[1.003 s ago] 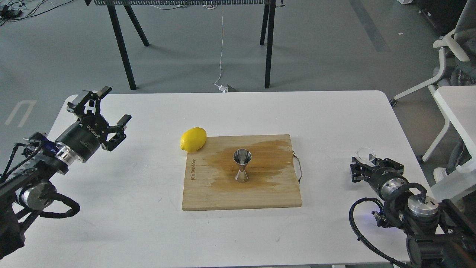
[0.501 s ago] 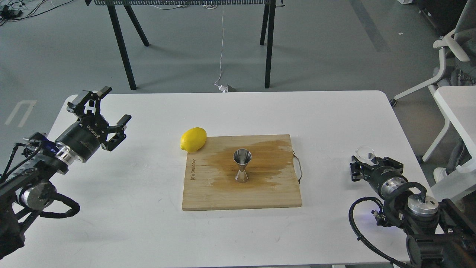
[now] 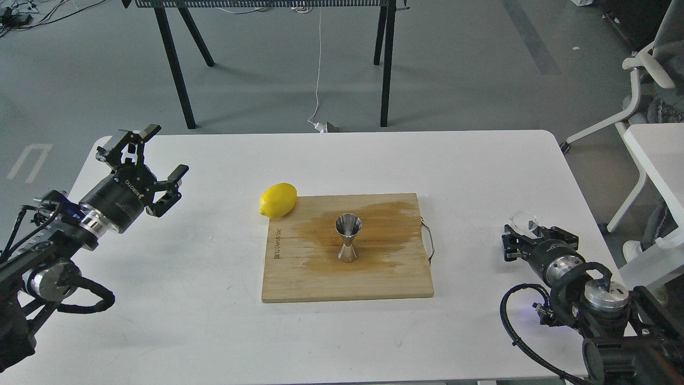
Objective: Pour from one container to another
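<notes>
Filling most of the view, the white table (image 3: 214,321) carries everything, w/ its near edge cut off at the bottom. Next in size, the wooden cutting board (image 3: 347,278) lies flat near the table's middle, long side running left-right, a dark wet-looking stain across its upper half and a thin wire handle on its right edge. Left arm comes in from the left edge; left end effector (image 3: 155,155) hovers over the table's left part, well apart from the board, fingers spread wide open w/ nothing between them, pointing up and away from the camera. Right arm enters bottom right, partly cut off by the frame; right end effector (image 3: 526,232) sits low near the table's right edge, small and dark, its fingers open. Lemon (image 3: 278,200) lies at the board's upper-left corner, long axis tilted up to the right. Steel jigger (image 3: 348,238) stands upright on the board's centre, long axis vertical, open mouth up. Clear cup (image 3: 524,221) is right at the right end effector's tip, mouth facing roughly up; see-through and tiny, so contents and exact grip are hard to make out.
</notes>
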